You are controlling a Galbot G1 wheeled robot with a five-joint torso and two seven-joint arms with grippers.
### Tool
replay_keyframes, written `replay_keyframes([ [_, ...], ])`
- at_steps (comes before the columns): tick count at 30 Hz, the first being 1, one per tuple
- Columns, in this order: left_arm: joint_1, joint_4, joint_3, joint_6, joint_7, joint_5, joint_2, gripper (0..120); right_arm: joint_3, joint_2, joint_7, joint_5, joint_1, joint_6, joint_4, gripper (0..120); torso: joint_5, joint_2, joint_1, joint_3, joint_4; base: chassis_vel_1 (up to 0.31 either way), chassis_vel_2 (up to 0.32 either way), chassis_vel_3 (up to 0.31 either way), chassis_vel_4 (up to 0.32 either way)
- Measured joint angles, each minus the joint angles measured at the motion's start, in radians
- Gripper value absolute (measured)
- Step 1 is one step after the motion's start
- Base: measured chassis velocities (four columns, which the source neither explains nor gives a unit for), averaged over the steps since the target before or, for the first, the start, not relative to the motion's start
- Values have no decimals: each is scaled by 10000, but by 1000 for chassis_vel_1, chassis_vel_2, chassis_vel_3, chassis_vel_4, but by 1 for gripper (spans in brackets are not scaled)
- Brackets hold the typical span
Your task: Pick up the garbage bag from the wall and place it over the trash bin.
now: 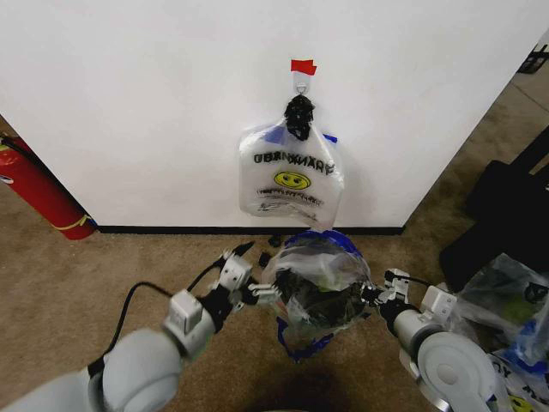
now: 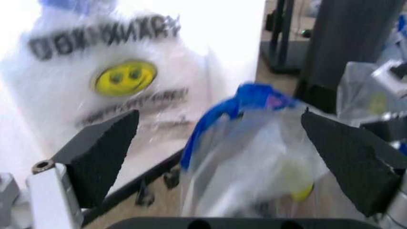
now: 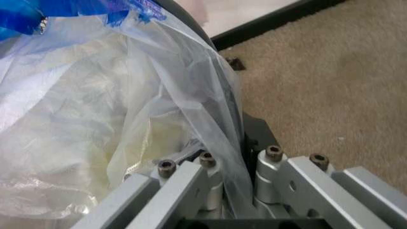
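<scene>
Garbage bag (image 1: 316, 287) draped over trash bin (image 1: 322, 305), right gripper (image 1: 378, 294) clamped on its edge; left gripper (image 1: 257, 293) spread apart beside bin

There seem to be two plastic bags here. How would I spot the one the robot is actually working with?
Start at the white wall, then drop to the carpet below its hook, where the trash bin stands between the two arms. The garbage bag is draped over it: see-through with blue edges, unlike the whiter smiley-face bag hanging above.

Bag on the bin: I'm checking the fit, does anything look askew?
Yes. The bag sits bunched and lopsided over the bin, one blue edge hanging down the near side; the right pincer pinches its film.
</scene>
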Motion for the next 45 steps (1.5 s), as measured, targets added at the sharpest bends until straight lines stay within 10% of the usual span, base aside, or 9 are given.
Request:
replay_keyframes([
  [17, -3494, 1597, 3117, 642, 402, -513, -978, 97, -367, -204, -204, -685, -109, -102, 116, 0, -4, 0, 0, 0, -4, 0, 0, 0, 0],
  [45, -4797, 3418, 4453, 871, -112, 611, -2092, 2, -485, -67, -243, -847, -92, -98, -90, 0, -4, -1, 0, -1, -3, 0, 0, 0, 0],
])
